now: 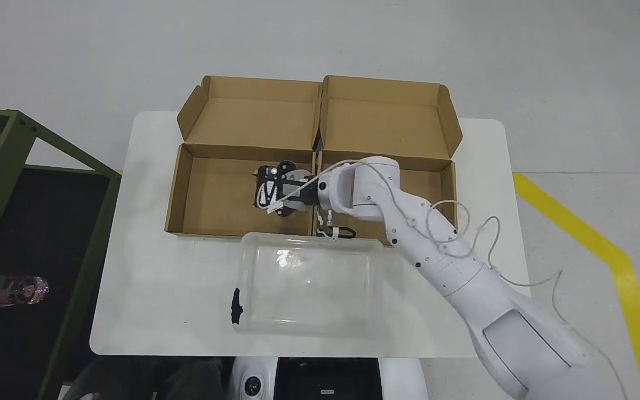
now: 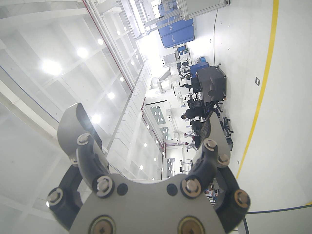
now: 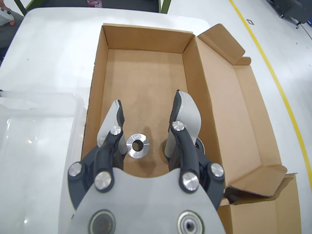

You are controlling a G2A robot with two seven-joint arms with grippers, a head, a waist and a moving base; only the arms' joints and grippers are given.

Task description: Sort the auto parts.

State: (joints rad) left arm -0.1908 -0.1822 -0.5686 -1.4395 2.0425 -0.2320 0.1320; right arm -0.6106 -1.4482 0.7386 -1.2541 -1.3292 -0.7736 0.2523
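Observation:
My right gripper (image 3: pixel 147 109) hangs open over the floor of the left cardboard box (image 3: pixel 146 74), nothing between its fingers. Under it, close to the box's near end, a round silver metal part with a centre hole (image 3: pixel 137 146) lies on the cardboard. A second round metal part (image 3: pixel 200 146) peeks out beside one finger. In the top view the right gripper (image 1: pixel 272 187) is inside the left cardboard box (image 1: pixel 215 190). My left gripper (image 2: pixel 143 122) points roughly level across the hall, open and holding nothing.
A second cardboard box (image 1: pixel 425 185) adjoins on the right, both with lids folded back. A clear plastic bin (image 1: pixel 310 280) stands in front of the boxes, a small black item (image 1: pixel 236 305) at its left edge. A green cart (image 1: pixel 40 260) stands left of the table.

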